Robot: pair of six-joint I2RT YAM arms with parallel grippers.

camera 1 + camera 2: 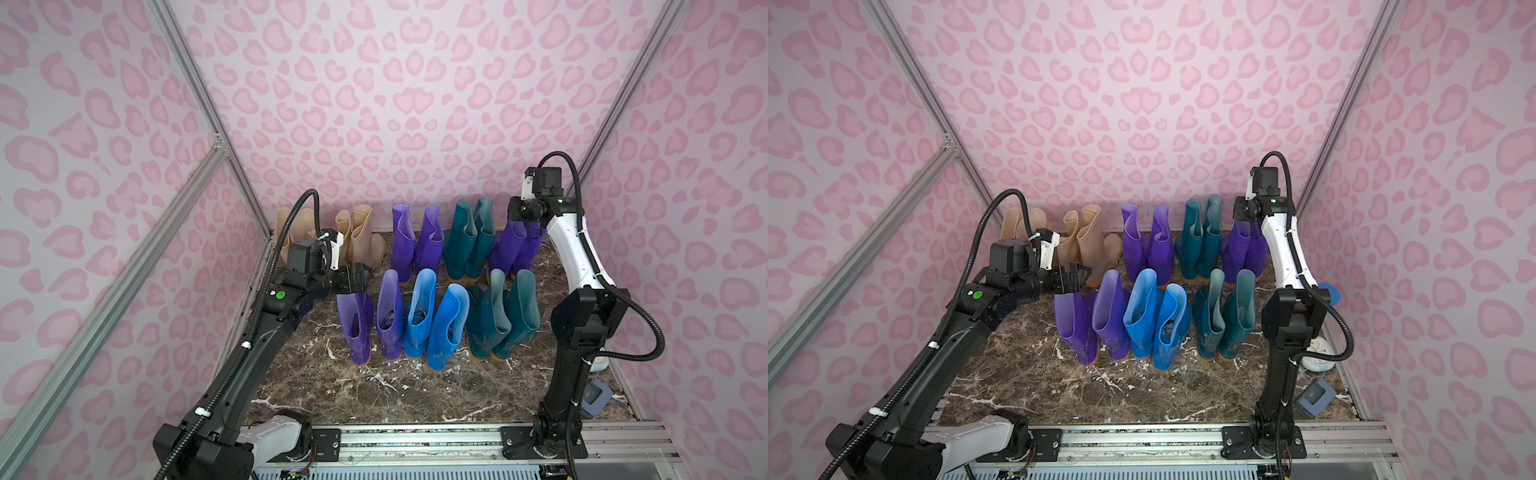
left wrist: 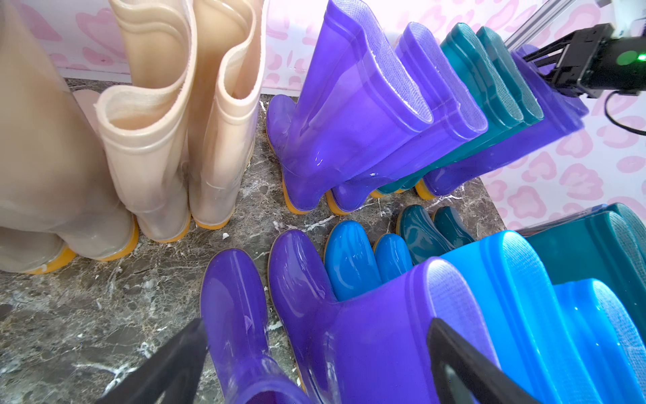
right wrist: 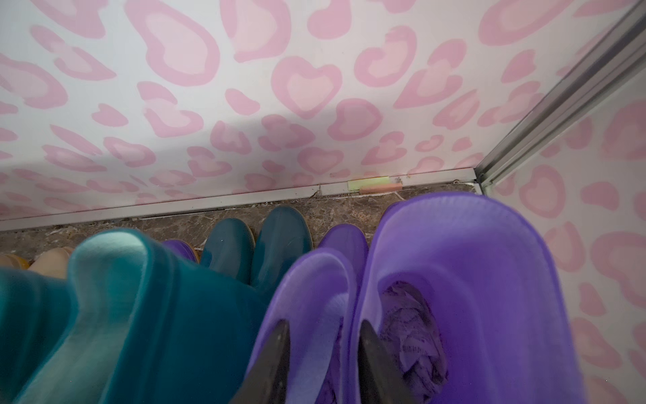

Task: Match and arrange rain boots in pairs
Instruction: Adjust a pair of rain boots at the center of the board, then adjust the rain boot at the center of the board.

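The rain boots stand upright in two rows on the marble floor. The back row holds beige boots (image 1: 361, 241), a purple pair (image 1: 415, 245), a teal pair (image 1: 469, 241) and another purple pair (image 1: 515, 249). The front row holds a purple pair (image 1: 357, 328), a bright blue pair (image 1: 432, 320) and a teal pair (image 1: 503, 320). My left gripper (image 2: 321, 367) hangs wide open over the front purple pair (image 2: 349, 332). My right gripper (image 3: 325, 360) is above the back right purple pair (image 3: 472, 280), one finger inside each shaft. Their adjoining walls lie between the parted jaws.
Pink patterned walls close in the back and both sides. A blue-grey device (image 1: 1314, 399), a white round object (image 1: 1318, 353) and a blue cap (image 1: 1329, 293) sit by the right arm's base. The arms' metal rail (image 1: 415, 440) runs along the front, in front of bare marble floor (image 1: 374, 395).
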